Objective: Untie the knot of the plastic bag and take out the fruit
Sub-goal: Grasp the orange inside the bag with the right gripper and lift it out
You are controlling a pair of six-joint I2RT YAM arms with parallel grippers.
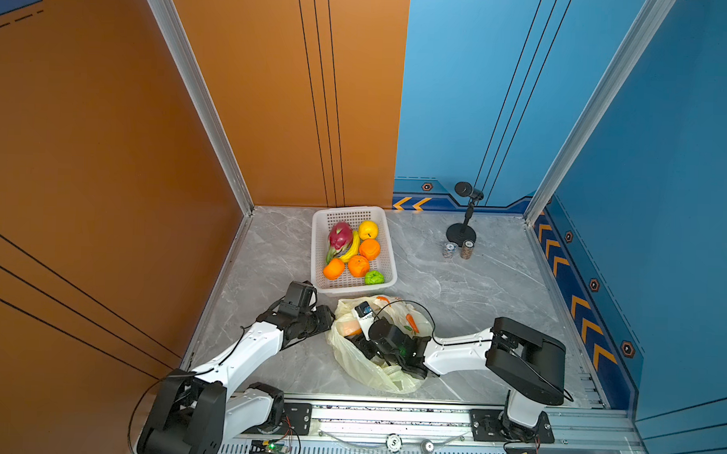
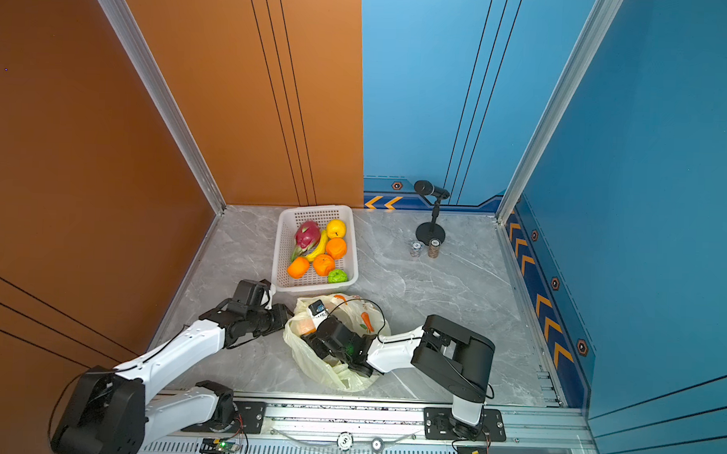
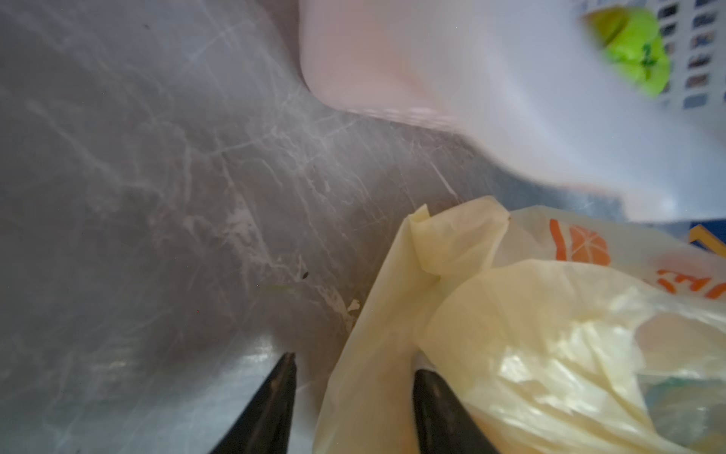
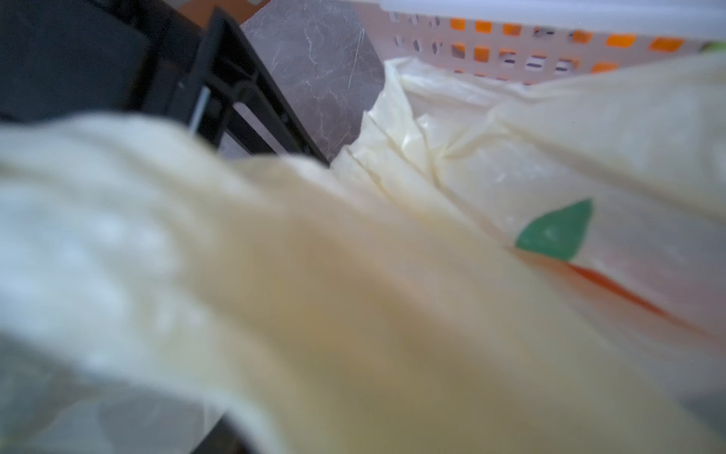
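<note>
Plastic bag [image 1: 348,362] pale yellow, crumpled; left claw [image 3: 353,363] parted astride its rim, right claw [image 1: 364,348] buried, state unclear. Grey marble desk [image 1: 476,290].

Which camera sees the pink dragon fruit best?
Both top views: the dragon fruit lies in plain sight in the white basket. Neither wrist view shows it; they catch only part of the basket.
</note>
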